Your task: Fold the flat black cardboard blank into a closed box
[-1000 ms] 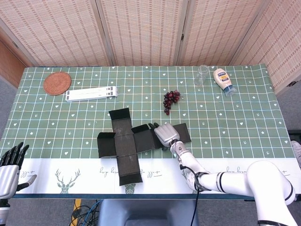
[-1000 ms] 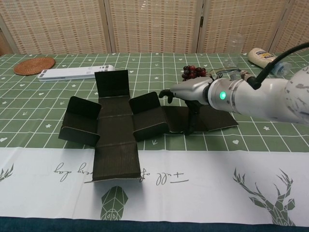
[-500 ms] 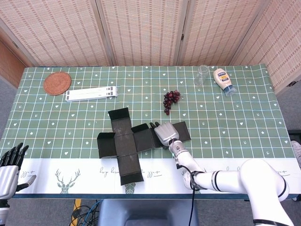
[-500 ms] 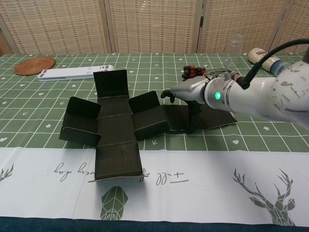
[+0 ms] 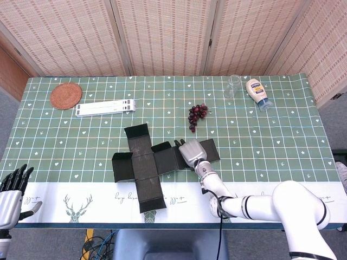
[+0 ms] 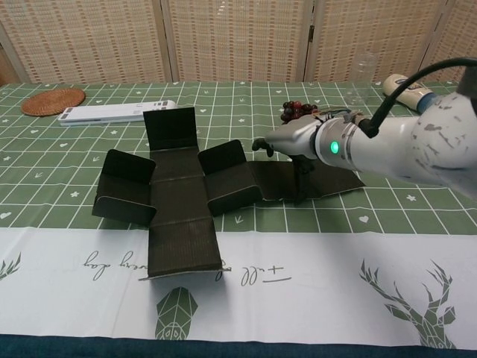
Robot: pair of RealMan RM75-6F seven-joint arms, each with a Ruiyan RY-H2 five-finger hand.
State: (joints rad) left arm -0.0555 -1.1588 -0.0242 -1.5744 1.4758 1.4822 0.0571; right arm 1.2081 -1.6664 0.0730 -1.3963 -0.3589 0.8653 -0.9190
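The black cardboard blank point(image 5: 142, 164) lies spread in a cross shape on the green tablecloth near the table's front. In the chest view its left, far and right inner flaps stand partly raised around the flat centre of the blank point(image 6: 179, 203). A long right panel point(image 6: 339, 181) lies flat. My right hand point(image 5: 190, 152) rests palm down over that right panel, fingers stretched toward the raised inner flap, thumb reaching down to the cardboard. The chest view shows the right hand point(image 6: 294, 139) just above the panel. My left hand point(image 5: 12, 190) hangs off the table's front left corner, fingers spread, holding nothing.
A bunch of dark grapes point(image 5: 197, 114) lies just behind my right hand. Farther back right stand a clear glass point(image 5: 233, 85) and a mayonnaise bottle point(image 5: 257, 93) on its side. A white flat bar point(image 5: 105, 108) and a woven coaster point(image 5: 66, 95) sit at the back left.
My right hand has shifted slightly away from me on the right panel, and the blank has slid a little with it. The left hand has stayed put.
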